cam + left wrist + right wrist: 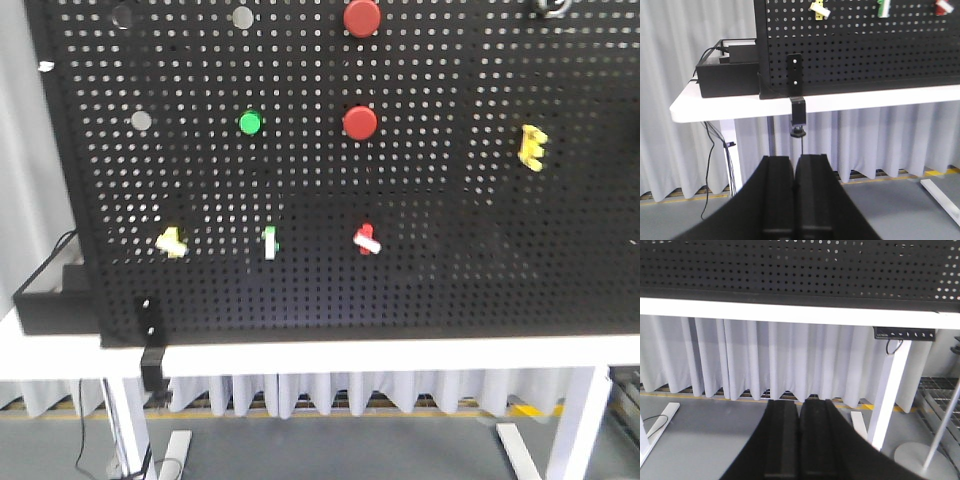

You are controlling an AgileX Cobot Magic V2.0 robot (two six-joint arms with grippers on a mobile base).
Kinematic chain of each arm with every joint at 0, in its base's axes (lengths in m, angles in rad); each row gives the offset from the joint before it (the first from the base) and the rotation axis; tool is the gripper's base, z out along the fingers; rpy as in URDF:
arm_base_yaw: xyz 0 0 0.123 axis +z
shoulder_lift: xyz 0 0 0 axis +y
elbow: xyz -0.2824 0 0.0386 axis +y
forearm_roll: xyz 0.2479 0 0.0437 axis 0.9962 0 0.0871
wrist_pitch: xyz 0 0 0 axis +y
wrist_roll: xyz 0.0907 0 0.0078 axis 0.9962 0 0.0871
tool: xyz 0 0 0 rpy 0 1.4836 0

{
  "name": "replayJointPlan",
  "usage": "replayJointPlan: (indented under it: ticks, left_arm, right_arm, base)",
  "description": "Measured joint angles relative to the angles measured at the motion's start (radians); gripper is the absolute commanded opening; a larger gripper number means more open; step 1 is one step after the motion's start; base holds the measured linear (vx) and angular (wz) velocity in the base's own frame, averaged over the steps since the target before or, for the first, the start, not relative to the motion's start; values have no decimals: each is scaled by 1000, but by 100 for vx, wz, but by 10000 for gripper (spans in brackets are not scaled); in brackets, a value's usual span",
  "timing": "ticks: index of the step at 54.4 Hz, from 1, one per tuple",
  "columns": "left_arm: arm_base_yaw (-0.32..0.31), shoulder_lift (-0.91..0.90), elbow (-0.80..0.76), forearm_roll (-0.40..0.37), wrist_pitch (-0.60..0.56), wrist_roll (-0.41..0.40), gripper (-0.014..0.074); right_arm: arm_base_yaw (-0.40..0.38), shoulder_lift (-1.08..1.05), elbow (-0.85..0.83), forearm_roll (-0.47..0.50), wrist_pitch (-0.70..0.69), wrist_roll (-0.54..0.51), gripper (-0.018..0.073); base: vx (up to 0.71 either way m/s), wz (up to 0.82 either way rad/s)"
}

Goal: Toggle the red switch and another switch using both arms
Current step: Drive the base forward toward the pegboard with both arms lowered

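Note:
The red switch [366, 239], a tiny toggle with a red base and a white lever, sits low on the black pegboard [450, 260]; its corner shows in the left wrist view [943, 6]. The other switch [171, 242], pale yellow with a white lever, is at lower left on the board, seen also as the yellow switch [818, 8] in the left wrist view. My left gripper [794, 165] is shut and empty, well below the table edge. My right gripper [799, 407] is shut and empty too, in front of the table. Neither arm appears in the front view.
A green-based straight lever [269, 242] sits between the two switches. Two large red push buttons [360, 122], a green button [249, 122] and a yellow part [533, 148] are higher up. A black box [727, 75] rests on the white table [840, 102]. A clamp [798, 112] hangs from its edge.

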Motion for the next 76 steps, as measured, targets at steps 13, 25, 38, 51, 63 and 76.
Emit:
replayJointPlan:
  ticks: [13,25,38,51,63,76]
  left_arm:
    - [0,0,0,0,0,0,3]
    - [0,0,0,0,0,0,3]
    - [0,0,0,0,0,0,3]
    - [0,0,0,0,0,0,3]
    - [0,0,0,0,0,0,3]
    - [0,0,0,0,0,0,3]
  right_arm:
    - [0,0,0,0,0,0,-6]
    - [0,0,0,0,0,0,-6]
    - [0,0,0,0,0,0,-6]
    - [0,0,0,0,0,0,-6]
    - [0,0,0,0,0,0,-6]
    - [0,0,0,-23,0,-1,-6]
  base:
    - [29,1]
    - [25,3]
    - [17,2]
    - [9,2]
    - [3,0]
    - [0,0]
